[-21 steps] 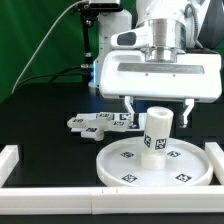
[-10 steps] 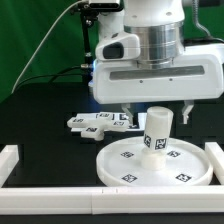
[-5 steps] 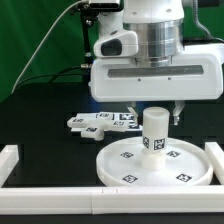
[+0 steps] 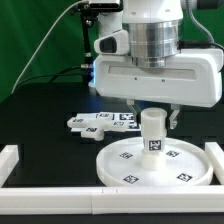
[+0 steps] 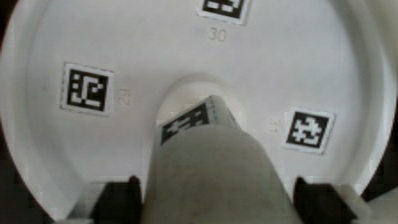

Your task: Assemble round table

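Observation:
The large white round disc (image 4: 122, 166) lies flat on the black table, tags on its face. The short thick white leg (image 4: 153, 137) stands upright near the disc's centre. My gripper (image 4: 154, 116) hangs straight above it, lowered over the leg's top, with one finger on each side. In the wrist view the leg (image 5: 214, 150) fills the middle over the disc (image 5: 151, 55). The dark fingertips (image 5: 118, 198) stand on either side of the leg. The gripper (image 5: 217, 200) is closed on the leg.
The marker board (image 4: 98, 121) lies behind the disc toward the exterior view's left. A white rail (image 4: 60, 199) runs along the front, with raised white blocks at the left (image 4: 8, 160) and right (image 4: 215, 154). A green curtain hangs behind.
The gripper has turned, and its fingers have closed on the leg's top. The leg has turned slightly, and the disc has hardly moved.

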`<action>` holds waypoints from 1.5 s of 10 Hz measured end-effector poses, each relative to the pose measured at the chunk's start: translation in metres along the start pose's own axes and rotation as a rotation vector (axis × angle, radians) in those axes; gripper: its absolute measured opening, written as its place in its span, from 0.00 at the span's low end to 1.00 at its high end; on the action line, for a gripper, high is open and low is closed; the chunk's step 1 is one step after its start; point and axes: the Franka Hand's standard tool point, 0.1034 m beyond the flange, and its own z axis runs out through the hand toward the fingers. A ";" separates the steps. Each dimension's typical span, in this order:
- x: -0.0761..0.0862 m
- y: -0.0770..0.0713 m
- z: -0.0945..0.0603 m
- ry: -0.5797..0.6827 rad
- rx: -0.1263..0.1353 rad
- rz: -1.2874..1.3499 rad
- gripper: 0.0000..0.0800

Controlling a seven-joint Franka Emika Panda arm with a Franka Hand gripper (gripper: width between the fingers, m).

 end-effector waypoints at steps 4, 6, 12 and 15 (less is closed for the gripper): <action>0.001 -0.001 0.000 0.044 0.080 0.613 0.51; -0.003 -0.005 0.000 0.014 0.113 0.874 0.51; -0.003 -0.008 -0.001 -0.018 0.086 0.699 0.76; -0.003 -0.010 -0.002 -0.021 0.075 0.429 0.81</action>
